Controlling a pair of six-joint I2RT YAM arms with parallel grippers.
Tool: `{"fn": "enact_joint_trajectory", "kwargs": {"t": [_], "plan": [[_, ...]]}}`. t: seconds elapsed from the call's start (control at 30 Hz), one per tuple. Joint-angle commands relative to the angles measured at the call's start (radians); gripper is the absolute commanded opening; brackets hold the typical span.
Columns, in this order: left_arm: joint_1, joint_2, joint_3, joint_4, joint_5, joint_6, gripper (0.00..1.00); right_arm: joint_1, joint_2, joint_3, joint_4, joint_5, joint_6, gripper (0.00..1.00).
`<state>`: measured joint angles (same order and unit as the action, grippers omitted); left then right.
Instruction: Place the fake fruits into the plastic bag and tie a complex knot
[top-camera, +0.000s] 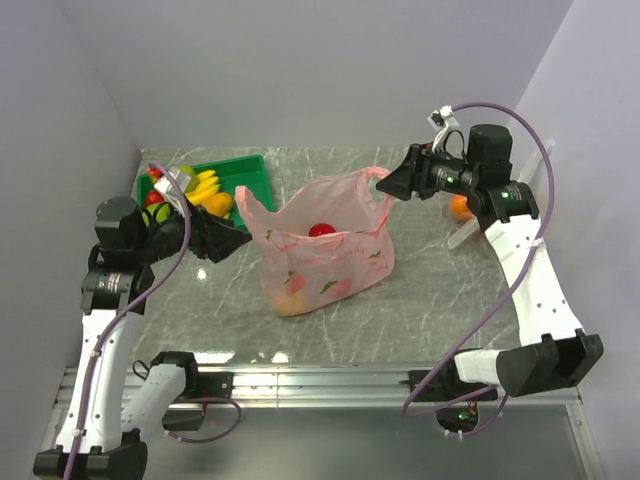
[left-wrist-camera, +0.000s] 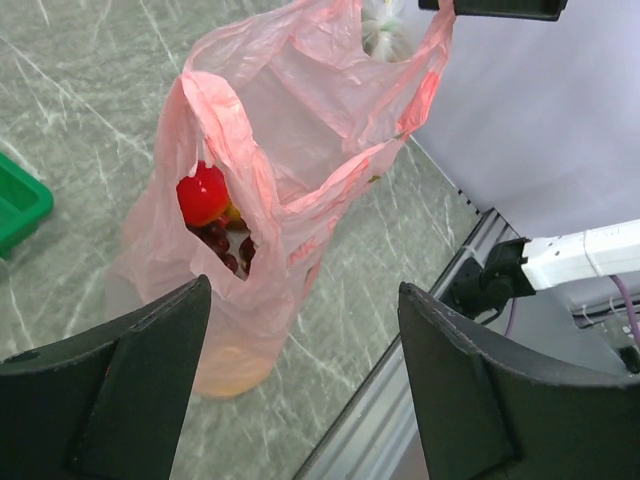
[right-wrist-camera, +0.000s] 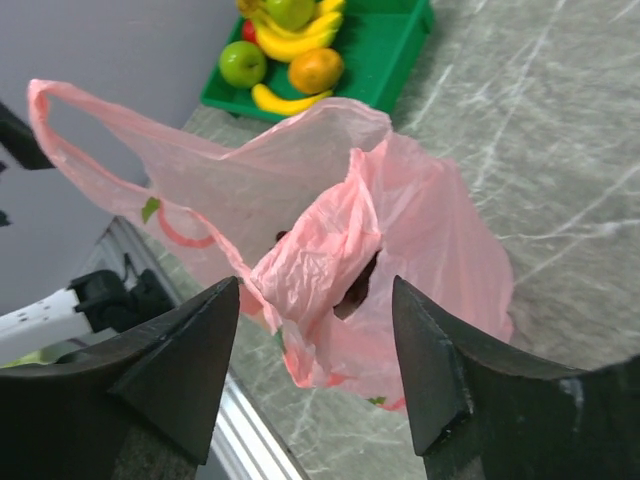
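Observation:
The pink plastic bag (top-camera: 325, 245) stands open in the middle of the table. Inside it are a red fruit (left-wrist-camera: 202, 193), dark grapes (left-wrist-camera: 225, 245) and an orange-yellow fruit showing through the bottom (left-wrist-camera: 235, 365). My left gripper (top-camera: 235, 240) is open and empty, just left of the bag's left handle (top-camera: 250, 205). My right gripper (top-camera: 390, 183) is open at the right handle (top-camera: 378, 178). In the right wrist view the crumpled handle (right-wrist-camera: 320, 250) lies ahead between the open jaws, unclamped. No knot is visible.
A green tray (top-camera: 250, 170) at the back left holds bananas (right-wrist-camera: 290, 40), a green apple (right-wrist-camera: 242, 63) and an orange (right-wrist-camera: 316, 70). Another orange fruit (top-camera: 460, 207) lies behind my right arm. The table's metal front rail (top-camera: 320, 378) runs along the near edge.

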<state>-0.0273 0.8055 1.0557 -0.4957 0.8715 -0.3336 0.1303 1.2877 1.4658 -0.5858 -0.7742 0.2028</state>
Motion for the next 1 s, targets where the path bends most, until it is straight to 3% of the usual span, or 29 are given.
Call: {"fn": "enact_joint_trajectory", "kwargs": {"t": [0.0, 0.17, 0.37, 0.4, 0.57, 0.63, 0.67, 0.7, 0.77, 0.93, 0.97], "plan": [[0.004, -0.002, -0.055, 0.206, 0.009, -0.105, 0.82, -0.003, 0.012, 0.018, 0.063, -0.092, 0.044, 0.67], [0.003, 0.093, -0.053, 0.319, 0.014, -0.122, 0.83, 0.008, 0.028, -0.015, 0.122, -0.148, 0.099, 0.59], [-0.005, 0.17, -0.048, 0.56, 0.128, -0.264, 0.74, 0.029, 0.05, -0.009, 0.178, -0.201, 0.171, 0.29], [-0.017, 0.178, -0.048, 0.603, 0.142, -0.304, 0.66, 0.031, 0.047, -0.007, 0.178, -0.214, 0.181, 0.21], [-0.074, 0.19, -0.039, 0.692, 0.169, -0.373, 0.49, 0.025, 0.009, -0.002, 0.204, -0.244, 0.224, 0.08], [-0.085, 0.202, -0.008, 0.727, 0.176, -0.415, 0.32, 0.017, -0.005, 0.004, 0.221, -0.252, 0.263, 0.0], [-0.083, 0.207, 0.013, 0.72, 0.175, -0.424, 0.26, 0.008, -0.017, 0.008, 0.24, -0.254, 0.279, 0.0], [-0.077, 0.211, 0.041, 0.711, 0.173, -0.411, 0.13, -0.003, -0.024, 0.016, 0.251, -0.255, 0.294, 0.0], [-0.056, 0.219, 0.145, 0.657, 0.134, -0.365, 0.01, -0.03, -0.04, 0.039, 0.297, -0.258, 0.348, 0.0], [0.023, 0.254, 0.347, 0.583, 0.119, -0.288, 0.0, -0.17, -0.08, 0.068, 0.377, -0.252, 0.417, 0.0], [0.026, 0.261, 0.371, 0.503, 0.123, -0.215, 0.0, -0.176, -0.094, 0.067, 0.357, -0.243, 0.4, 0.0]]}}
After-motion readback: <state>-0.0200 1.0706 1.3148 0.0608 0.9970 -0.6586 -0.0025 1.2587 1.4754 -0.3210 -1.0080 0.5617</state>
